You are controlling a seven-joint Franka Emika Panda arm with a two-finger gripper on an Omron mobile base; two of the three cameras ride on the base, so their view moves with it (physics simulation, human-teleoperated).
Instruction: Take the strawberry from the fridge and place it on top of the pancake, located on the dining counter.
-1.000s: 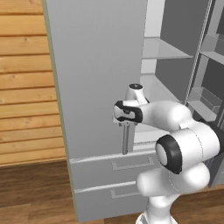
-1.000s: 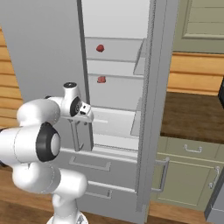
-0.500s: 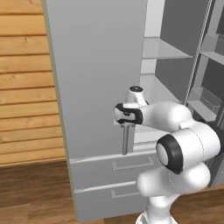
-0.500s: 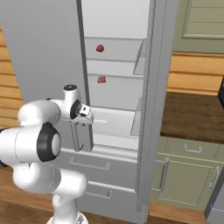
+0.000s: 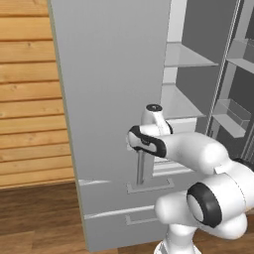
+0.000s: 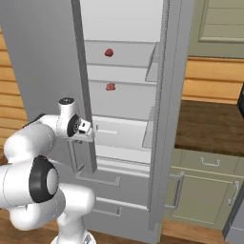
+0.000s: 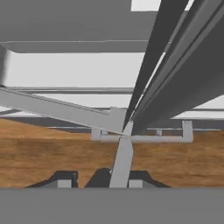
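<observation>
Grey fridge point(image 5: 114, 99) handle point(image 5: 141, 168), seemingly in pincer point(image 7: 98, 180)

My fridge point(image 6: 126, 119) stands open, its pale shelves stacked one above another. On the upper shelf point(image 6: 119, 59) a small dark-red strawberry point(image 6: 109, 52) sits near the left edge. On the shelf below point(image 6: 121, 97), a pinkish-red piece point(image 6: 110, 86) lies toward the left edge too. The lower shelf point(image 5: 176, 101) looks bare from the left base view.

Hand point(image 5: 140, 147) at the fridge point(image 5: 114, 99) door's vertical handle point(image 5: 141, 168).
</observation>
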